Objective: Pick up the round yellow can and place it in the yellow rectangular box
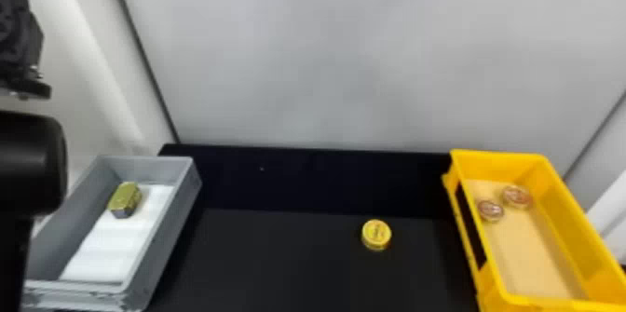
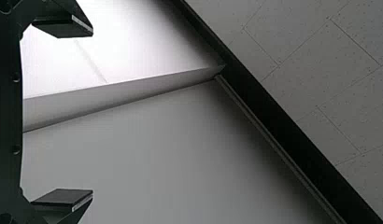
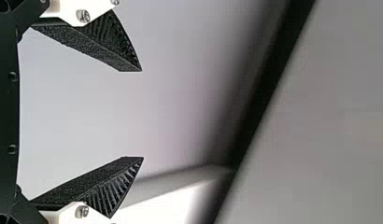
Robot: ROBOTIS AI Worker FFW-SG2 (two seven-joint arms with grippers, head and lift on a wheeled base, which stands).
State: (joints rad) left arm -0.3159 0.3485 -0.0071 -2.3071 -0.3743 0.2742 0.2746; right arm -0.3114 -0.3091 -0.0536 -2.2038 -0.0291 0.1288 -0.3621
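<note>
On a black desk [image 1: 289, 260] stands a round yellow can [image 1: 377, 234], short and squat, with its printed lid facing up. It sits right of the middle of the head view, between two open containers and closer to the one on the right.

That one is a yellow rectangular box [image 1: 500, 260] of plastic, its long sides running from near to far and a dark opening in the side wall that faces the can. Inside, on a tan bottom, lie two small round reddish-brown tins. One [image 1: 516, 196] is toward the far end; the other [image 1: 490, 211] is just beside it, a little nearer and further left.

On the left is a grey rectangular plastic tray [image 1: 174, 236] with a white lining [image 1: 112, 250] over its floor. On the lining, toward the far end, rests a faceted block [image 1: 125, 199], olive-gold on top and darker below. Behind the desk rises a smooth, pale grey wall panel [image 1: 349, 55].

The black left arm [image 1: 30, 166] shows along the left edge of the head view, beside the grey tray.

In the left wrist view, the left tool [image 2: 90, 112] has its two flat black fingers spread wide, with pale wall and a speckled, tiled ceiling [image 2: 329, 79] beyond them. In the right wrist view, the right tool [image 3: 142, 114] also has its fingers well apart; they are black wedges with ribbed sides, on white mounts, in front of a pale surface.
</note>
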